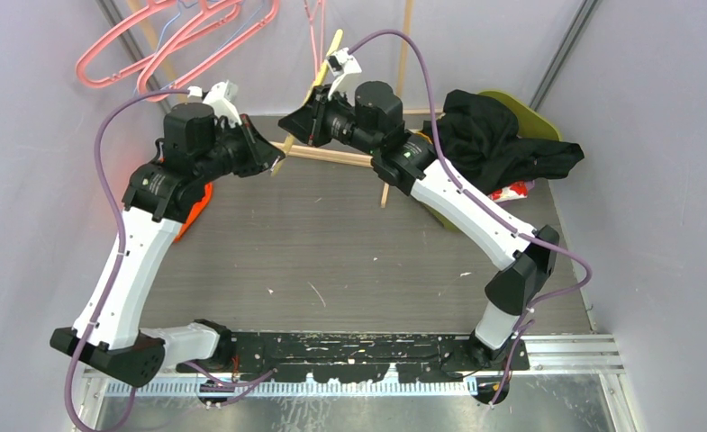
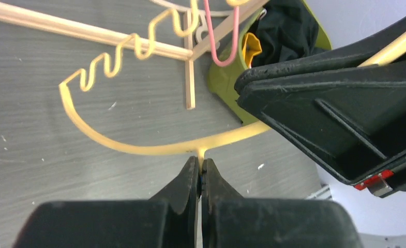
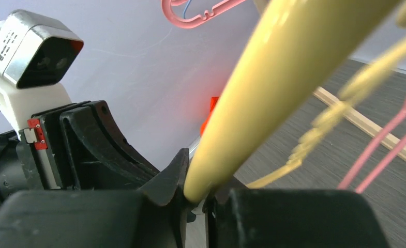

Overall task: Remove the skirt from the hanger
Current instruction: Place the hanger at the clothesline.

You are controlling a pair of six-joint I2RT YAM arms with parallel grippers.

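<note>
A bare yellow plastic hanger (image 2: 138, 149) hangs in the air between my two grippers at the back of the table; it also shows in the top view (image 1: 321, 74) and the right wrist view (image 3: 273, 88). My left gripper (image 2: 200, 161) is shut on a small tab on the hanger's curved bar and shows in the top view (image 1: 272, 160). My right gripper (image 3: 199, 199) is shut on the hanger's thick bar and shows in the top view (image 1: 289, 121). The black skirt (image 1: 498, 135) lies bunched in a green bin (image 1: 537, 117) at the back right, off the hanger, and shows in the left wrist view (image 2: 286, 31).
Pink hangers (image 1: 169, 40) hang at the back left, and one pink hook (image 2: 222, 49) hangs near the yellow hanger. A wooden rack frame (image 1: 331, 155) lies across the back of the table. An orange object (image 1: 196, 209) sits by the left arm. Purple walls close in both sides.
</note>
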